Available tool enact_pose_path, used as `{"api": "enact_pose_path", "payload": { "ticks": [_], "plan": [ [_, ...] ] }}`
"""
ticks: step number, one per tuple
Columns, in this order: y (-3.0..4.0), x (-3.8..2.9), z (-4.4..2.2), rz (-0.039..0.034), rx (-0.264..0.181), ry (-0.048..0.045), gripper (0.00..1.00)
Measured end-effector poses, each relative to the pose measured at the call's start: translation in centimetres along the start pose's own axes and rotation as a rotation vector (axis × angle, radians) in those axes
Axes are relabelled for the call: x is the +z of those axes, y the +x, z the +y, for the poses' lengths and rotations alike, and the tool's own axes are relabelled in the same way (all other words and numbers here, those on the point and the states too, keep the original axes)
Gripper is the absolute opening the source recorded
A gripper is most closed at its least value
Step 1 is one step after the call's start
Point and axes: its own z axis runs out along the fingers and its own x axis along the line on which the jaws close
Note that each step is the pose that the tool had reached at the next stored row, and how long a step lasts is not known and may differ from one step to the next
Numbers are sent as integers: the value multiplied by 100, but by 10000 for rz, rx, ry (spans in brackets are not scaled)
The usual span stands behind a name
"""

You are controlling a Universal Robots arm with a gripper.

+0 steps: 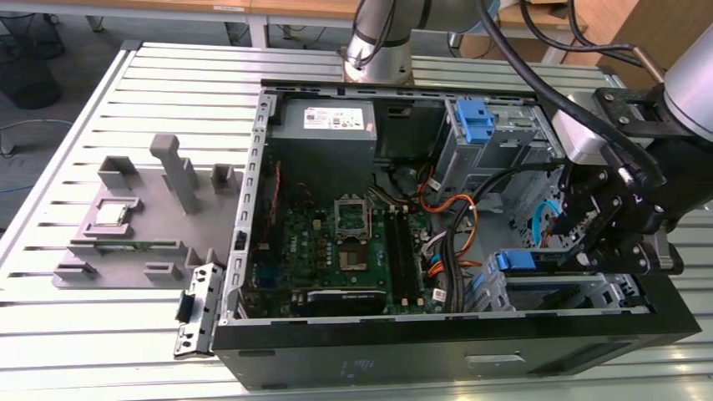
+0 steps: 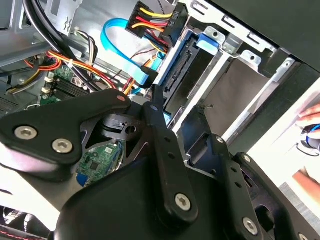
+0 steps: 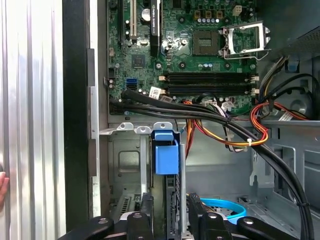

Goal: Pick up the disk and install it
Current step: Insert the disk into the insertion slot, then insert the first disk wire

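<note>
Here the gripper [image 3: 170, 200] sits low inside the open case [image 1: 446, 368], over the drive bay [image 1: 579, 294] at the case's corner on the exterior view's lower right. It straddles the end of the disk [image 3: 166, 157], which sits in that bay. I cannot tell whether the gripper is clamped on the disk or only stands around it.

In the first wrist view the disk is seen edge-on. Its blue tab points toward the motherboard [image 3: 200, 60], and the bay's silver rails lie close on either side. In the second wrist view the disk's dark connector end [image 2: 182, 70] is near a plug [image 2: 150, 22] with red, yellow and black wires, and a blue cable [image 2: 120, 55] loops just beside it.

Between the bay and the motherboard runs a bundle of black cables [image 3: 210, 117], with orange and red wires [image 3: 252, 132] curling next to it.

Along the case's far edge a blue bracket [image 1: 473, 121] sits in an upper cage. A grey box [image 1: 323, 121] with a white sticker fills the far corner on the exterior view's left.

The case lies on its side on the slatted table [image 1: 167, 83]. A grey fixture [image 1: 139, 221] rests toward the table's edge on the exterior view's left, just beside the case and well apart from the gripper.
</note>
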Motion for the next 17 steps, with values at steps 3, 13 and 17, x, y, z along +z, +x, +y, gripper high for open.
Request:
{"api": "enact_pose_path", "payload": {
  "ticks": [3, 13, 17],
  "plan": [
    [-1, 0, -1, -3, 2, -2, 42],
    [-3, -12, -46, -4, 1, -11, 42],
    [-3, -13, -46, -3, 1, -11, 42]
  ]
}}
